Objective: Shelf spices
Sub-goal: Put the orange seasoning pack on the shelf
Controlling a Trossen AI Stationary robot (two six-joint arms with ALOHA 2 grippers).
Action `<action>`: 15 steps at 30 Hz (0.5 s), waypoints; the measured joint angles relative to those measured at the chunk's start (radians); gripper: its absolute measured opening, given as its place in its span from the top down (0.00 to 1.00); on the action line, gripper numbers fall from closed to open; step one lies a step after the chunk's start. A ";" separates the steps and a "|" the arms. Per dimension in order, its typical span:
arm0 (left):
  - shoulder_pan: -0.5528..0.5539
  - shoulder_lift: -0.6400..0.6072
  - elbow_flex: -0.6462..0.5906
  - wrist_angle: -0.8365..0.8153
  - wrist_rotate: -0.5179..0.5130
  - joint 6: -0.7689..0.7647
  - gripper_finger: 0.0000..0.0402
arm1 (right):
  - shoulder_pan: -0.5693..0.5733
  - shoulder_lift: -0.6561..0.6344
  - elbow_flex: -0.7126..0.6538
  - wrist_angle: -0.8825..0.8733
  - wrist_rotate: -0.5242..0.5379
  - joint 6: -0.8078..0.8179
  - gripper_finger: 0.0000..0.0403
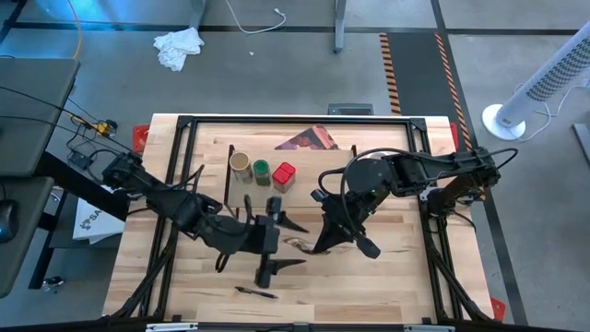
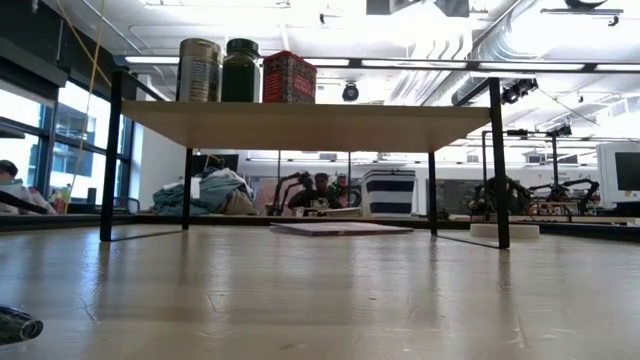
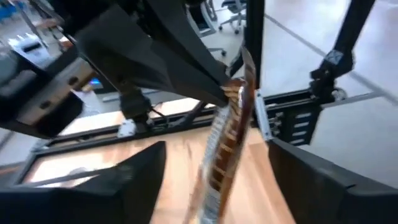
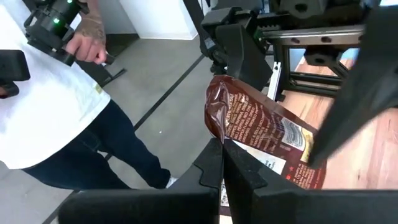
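A tan-topped jar (image 1: 240, 164), a green-lidded jar (image 1: 261, 171) and a red tin (image 1: 284, 175) stand on their bases on the shelf's wooden top board (image 1: 369, 138), toward its left end. The flat brown-orange packet (image 4: 261, 134) hangs above the table's middle, in front of the shelf, with my right gripper (image 1: 324, 243) shut on it. My left gripper (image 1: 291, 244) is open; one of its fingers (image 3: 140, 177) stands on either side of the packet (image 3: 224, 143), with gaps showing. The low view shows no gripper. My right gripper pinches the packet's edge (image 4: 225, 138) between its two shut fingers, beside the crinkled brown end. The fingers come from the table's right, slanting downward. The packet is lifted clear of the table and stands on edge, its flat faces upright.
A dark reddish printed card (image 1: 309, 138) lies under the shelf at the back. A small dark pen-like thing (image 1: 253, 292) lies near the table's front edge. Beyond the table stands a person in a white shirt (image 4: 56, 106) holding a dark device.
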 joint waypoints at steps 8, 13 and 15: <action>0.035 0.000 0.000 -0.001 0.094 -0.067 0.79 | 0.000 0.000 0.000 0.061 0.000 -0.007 1.00; 0.059 -0.005 0.000 -0.009 0.155 -0.188 0.94 | 0.001 0.000 0.000 0.060 0.026 0.047 1.00; 0.059 -0.016 0.000 -0.015 0.157 -0.196 0.94 | 0.001 0.000 0.000 0.074 0.071 0.115 0.98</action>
